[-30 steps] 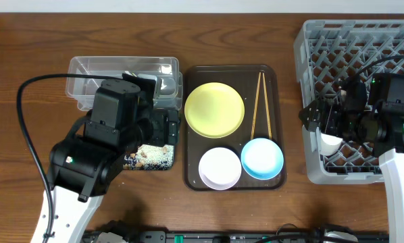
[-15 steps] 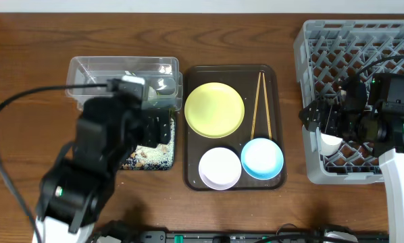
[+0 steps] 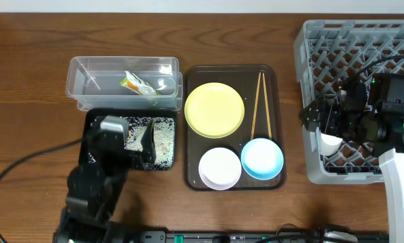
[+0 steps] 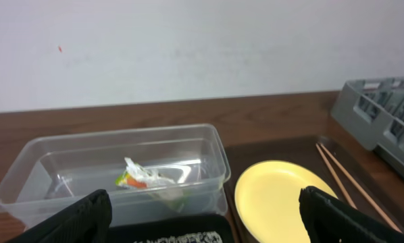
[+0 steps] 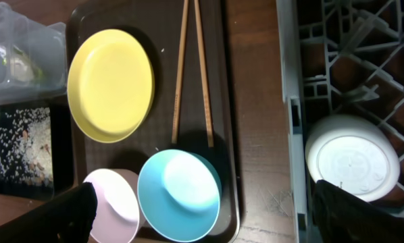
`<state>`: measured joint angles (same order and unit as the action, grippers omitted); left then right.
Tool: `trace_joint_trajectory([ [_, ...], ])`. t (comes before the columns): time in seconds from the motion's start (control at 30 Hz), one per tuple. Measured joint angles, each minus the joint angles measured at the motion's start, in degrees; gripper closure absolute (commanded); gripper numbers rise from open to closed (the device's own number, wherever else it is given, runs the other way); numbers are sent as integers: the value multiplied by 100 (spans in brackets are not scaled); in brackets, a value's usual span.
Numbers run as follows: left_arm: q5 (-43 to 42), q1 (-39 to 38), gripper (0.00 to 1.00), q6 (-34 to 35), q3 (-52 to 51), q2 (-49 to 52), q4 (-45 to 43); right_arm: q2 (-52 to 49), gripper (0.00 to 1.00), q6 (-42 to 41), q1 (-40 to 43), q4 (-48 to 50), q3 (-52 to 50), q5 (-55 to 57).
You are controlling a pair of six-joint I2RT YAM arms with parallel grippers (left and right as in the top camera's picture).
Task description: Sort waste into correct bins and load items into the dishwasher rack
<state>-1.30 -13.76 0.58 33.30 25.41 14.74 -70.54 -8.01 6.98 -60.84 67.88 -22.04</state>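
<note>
Wrapper (image 3: 138, 84) now shows in the clear tub (image 3: 77, 67) at the upper left of the overhead view. A second ago the left arm covered that spot, and it has since drawn back toward the lower left. The left gripper (image 3: 140, 140) hangs wide and empty over the black tray (image 3: 94, 121), which holds the crumbs (image 3: 160, 138). The right gripper (image 3: 318, 125) has not moved from the near-left corner of the rack (image 3: 364, 40), by the cup (image 3: 330, 140).

From the left wrist, both fingers (image 4: 80, 217) sit at the bottom corners, far apart, with the wrapper beyond them inside the tub.

From the right wrist, the fingers (image 5: 60, 214) are likewise spread with nothing between them. The cup sits upturned in the rack at the right.

I judge the waste sorted and the cup loaded. The plate (image 3: 215, 109), chopsticks (image 3: 259, 104), white bowl (image 3: 220, 167) and blue bowl (image 3: 262, 158) wait on the brown tray (image 3: 195, 74).
</note>
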Motion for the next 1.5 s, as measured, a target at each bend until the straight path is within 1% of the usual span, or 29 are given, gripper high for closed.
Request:
trace_joint_trajectory([
  [0.3, 2, 26, 9, -61, -1486, -1088, -734, 0, 1, -2, 0, 0, 0, 2],
  [0.7, 2, 26, 9, -63, -2662, -2406, -848, 0, 1, -2, 0, 2, 0, 2],
  [0.9, -2, 26, 10, -63, -3163, -2468, -1246, 0, 1, -2, 0, 2, 0, 2],
  [1.5, -2, 26, 10, -63, -3174, -2472, -1239, 0, 1, -2, 0, 2, 0, 2],
])
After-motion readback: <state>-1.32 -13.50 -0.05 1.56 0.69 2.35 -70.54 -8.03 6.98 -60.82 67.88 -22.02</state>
